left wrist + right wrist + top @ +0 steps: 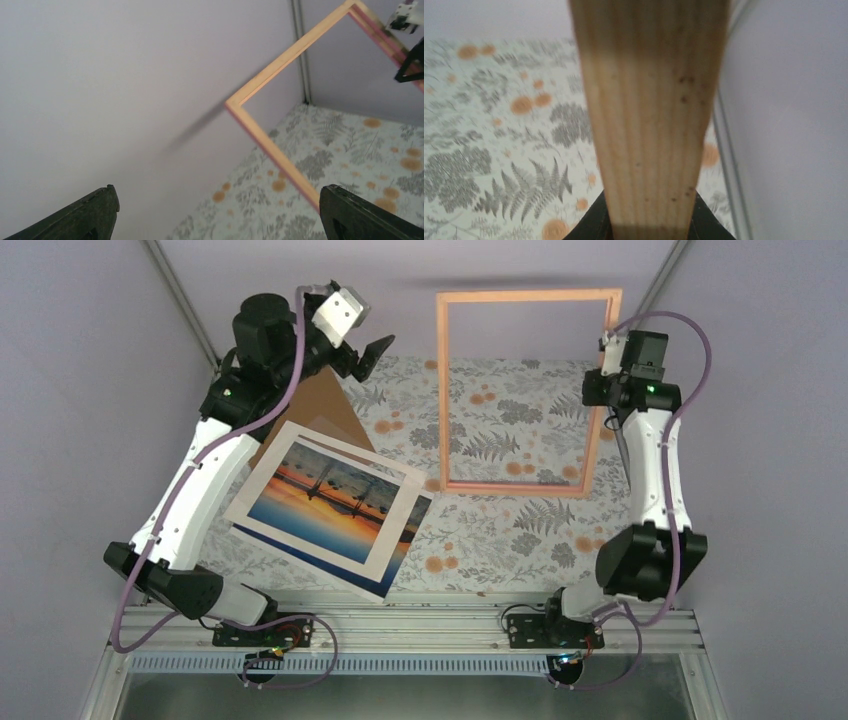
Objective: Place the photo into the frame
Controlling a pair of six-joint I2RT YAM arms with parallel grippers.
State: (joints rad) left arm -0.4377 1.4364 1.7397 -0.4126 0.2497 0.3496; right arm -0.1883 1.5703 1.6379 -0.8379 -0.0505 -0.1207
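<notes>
Right gripper [606,348] clamped on frame [442,390] right rail, upper right; left gripper [368,358] spread, empty, upper left; photo [325,498] lower left.

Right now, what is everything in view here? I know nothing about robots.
frame: one, pink and pale wood, centre-right, tilted with its far edge raised
photo: one, orange sunset over blue, left, under the mat board
mat board: one, white, on the photo
cardboard sheet: one, brown, far left, partly beneath the mat board
tablecloth: one, pale with grey ferns and orange flowers, covering table
left gripper: one, black, open, empty, raised
right gripper: one, black, shut on the frame's right side
arms: two, white and black, near edge
</notes>
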